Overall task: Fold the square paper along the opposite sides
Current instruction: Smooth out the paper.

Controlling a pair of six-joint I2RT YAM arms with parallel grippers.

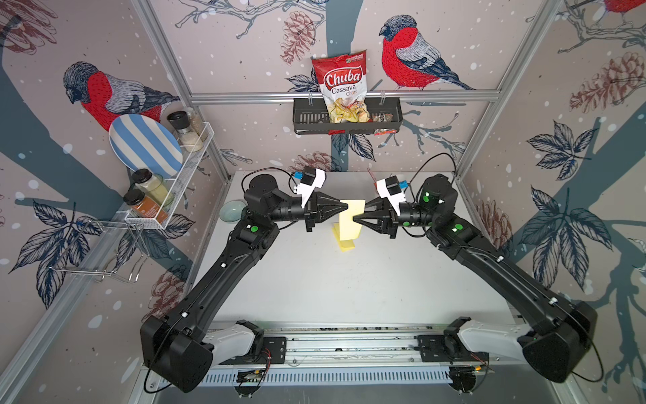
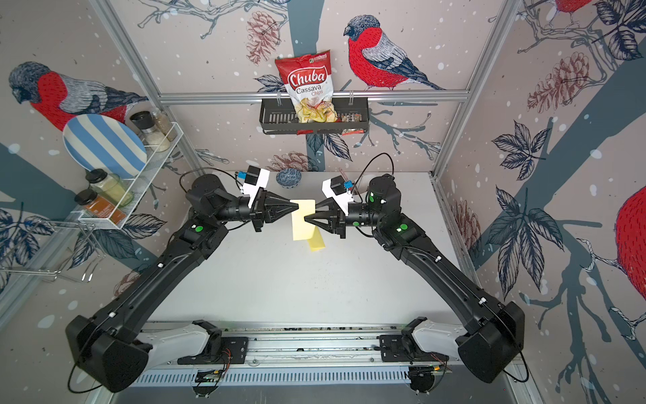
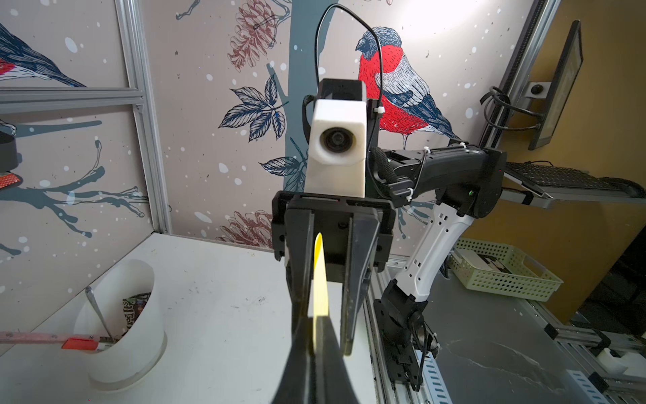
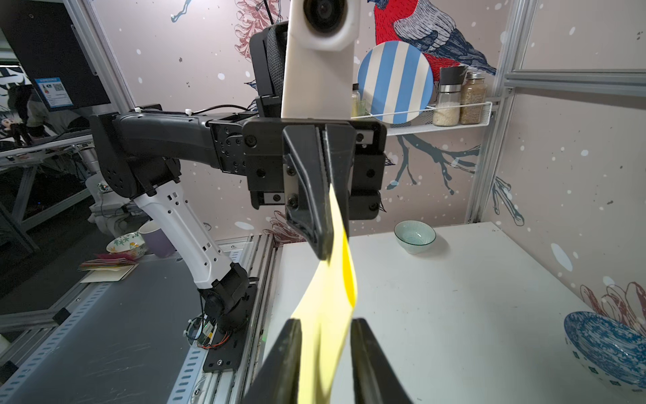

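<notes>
The square paper (image 1: 350, 220) is pale yellow and hangs upright in the air above the middle of the table, seen in both top views (image 2: 303, 224). My left gripper (image 1: 347, 207) is shut on its upper left edge, and the sheet (image 3: 320, 280) runs out edge-on from the closed tips (image 3: 320, 321). My right gripper (image 1: 353, 218) faces it from the other side. Its jaws are open on either side of the paper (image 4: 328, 307), and the gripper (image 4: 325, 323) has no hold on it. A second yellow piece (image 1: 346, 245) lies flat on the table below.
A pale bowl (image 1: 232, 210) sits at the table's left edge and a blue patterned bowl (image 2: 288, 177) at the back. A white tub with tools (image 3: 122, 314) stands near the back. A wire rack (image 1: 174, 182) and a black chips basket (image 1: 346, 119) hang on the walls.
</notes>
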